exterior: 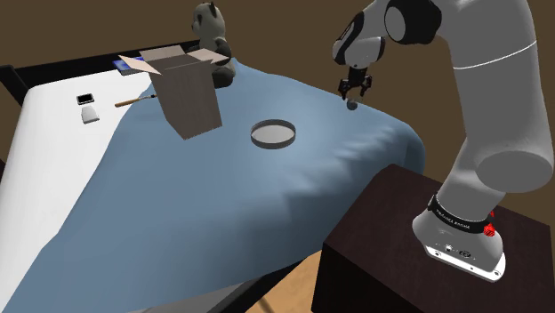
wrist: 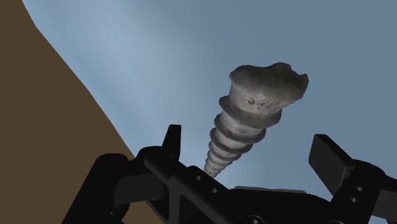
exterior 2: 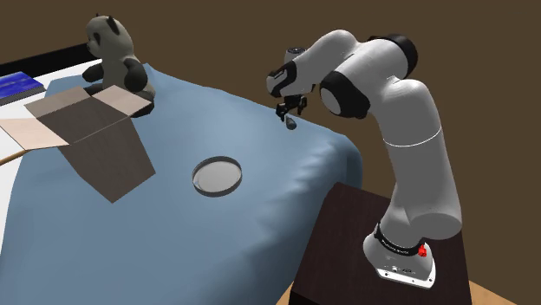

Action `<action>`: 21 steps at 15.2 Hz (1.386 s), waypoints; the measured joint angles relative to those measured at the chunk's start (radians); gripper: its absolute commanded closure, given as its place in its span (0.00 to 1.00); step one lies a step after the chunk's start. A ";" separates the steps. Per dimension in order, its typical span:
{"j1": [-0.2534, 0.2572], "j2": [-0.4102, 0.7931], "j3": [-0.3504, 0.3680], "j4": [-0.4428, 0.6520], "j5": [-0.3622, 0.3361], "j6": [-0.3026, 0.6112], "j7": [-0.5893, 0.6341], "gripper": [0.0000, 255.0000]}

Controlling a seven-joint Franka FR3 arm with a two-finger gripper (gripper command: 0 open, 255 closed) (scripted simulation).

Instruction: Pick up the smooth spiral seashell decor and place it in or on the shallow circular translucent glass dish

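Working from the shoulder view's left, the box (exterior: 187, 102) stands well apart from the dish (exterior: 255, 138) on the blue blanket (exterior: 222, 204), and further right the gripper (exterior: 357, 92) hangs just over the shell (exterior: 352, 105) near the blanket's edge, fingers (wrist: 172, 141) spread wide and clasping nothing. For a sound grasp I judge it should sink lower so the fingers close across the cone's thicker coils, not the slim tip, which could slip free. The shell is a grey ridged spiral flaring to a rough, ragged mouth; the dish is a low round ring, perhaps see-through.
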 measured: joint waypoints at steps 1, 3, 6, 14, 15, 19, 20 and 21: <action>0.000 0.014 -0.002 0.009 0.000 -0.002 0.020 0.00; -0.011 0.041 0.008 0.023 0.013 0.003 0.031 0.00; -0.034 0.072 0.032 0.023 0.038 0.030 0.018 0.00; -0.045 0.086 0.043 0.029 0.049 0.038 0.014 1.00; -0.045 0.086 0.043 0.029 0.049 0.038 0.014 1.00; -0.045 0.086 0.044 0.029 0.049 0.038 0.014 1.00; -0.045 0.086 0.044 0.029 0.049 0.038 0.014 1.00; -0.045 0.086 0.044 0.029 0.049 0.038 0.014 1.00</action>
